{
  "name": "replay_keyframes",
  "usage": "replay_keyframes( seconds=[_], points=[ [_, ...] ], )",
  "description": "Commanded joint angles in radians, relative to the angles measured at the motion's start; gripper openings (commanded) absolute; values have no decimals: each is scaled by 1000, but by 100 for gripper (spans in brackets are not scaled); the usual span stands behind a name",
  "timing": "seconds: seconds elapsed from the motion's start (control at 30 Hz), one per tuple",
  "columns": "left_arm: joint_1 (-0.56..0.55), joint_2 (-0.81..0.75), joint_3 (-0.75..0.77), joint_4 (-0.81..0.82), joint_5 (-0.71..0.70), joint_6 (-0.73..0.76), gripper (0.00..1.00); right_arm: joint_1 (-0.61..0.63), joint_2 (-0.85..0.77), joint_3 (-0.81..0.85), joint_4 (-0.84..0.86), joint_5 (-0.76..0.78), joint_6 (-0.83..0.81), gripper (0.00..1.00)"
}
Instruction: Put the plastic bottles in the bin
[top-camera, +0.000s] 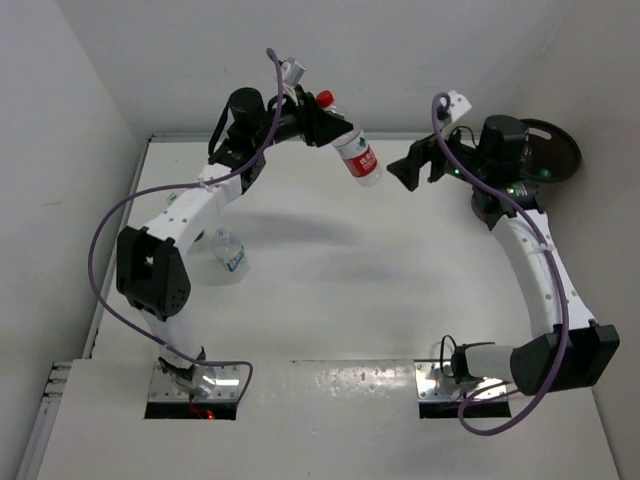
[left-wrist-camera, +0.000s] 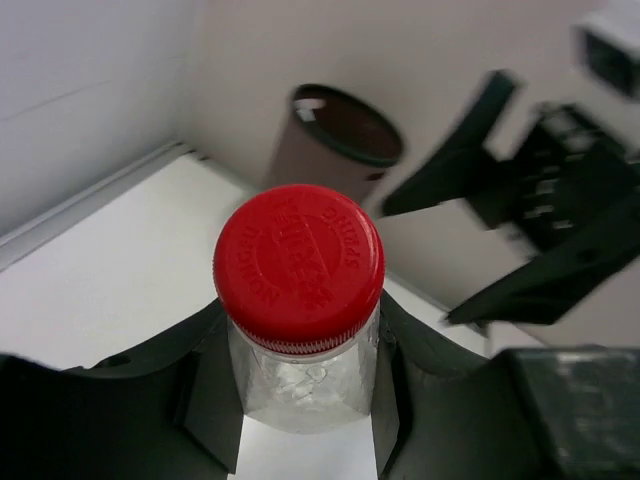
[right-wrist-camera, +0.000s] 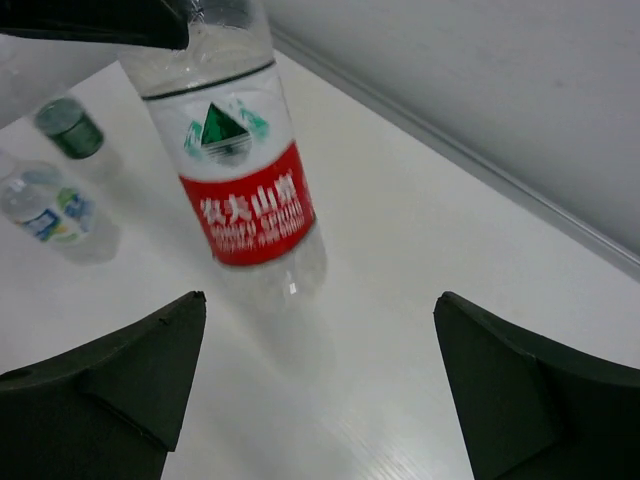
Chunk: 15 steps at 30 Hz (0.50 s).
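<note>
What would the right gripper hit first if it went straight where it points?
The red-label bottle held in the left gripper. It hangs dead ahead of the right gripper, whose fingers are open. How far off is unclear.

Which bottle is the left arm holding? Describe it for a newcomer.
Left of the brown bin, high over the table, the left fingers hold a clear bottle. Unlike the blue-labelled bottle on that table, it has a red cap and red label.

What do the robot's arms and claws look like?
The left arm and right arm are white tubes with chunky black joints, each trailing a looping purple cable. The left claw and right claw have two black wedge-shaped fingers.
</note>
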Motion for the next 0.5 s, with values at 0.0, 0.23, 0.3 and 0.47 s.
replay_keyframes(
  seconds=[0.0, 0.23, 0.3, 0.47],
  points=[
    [-45, -63, -53, 90, 117, -130, 20, 70, 21, 67, -31, -24, -50, 94],
    [-125, -90, -117, 125, 126, -170, 20, 214, 79, 141, -92, 39, -113, 94],
    [-135, -90, -117, 125, 126, -170, 20, 239, 90, 150, -110, 42, -122, 94],
    [-146, -90, -107, 125, 126, -179, 20, 277, 117, 175, -159, 73, -168, 85]
  ],
)
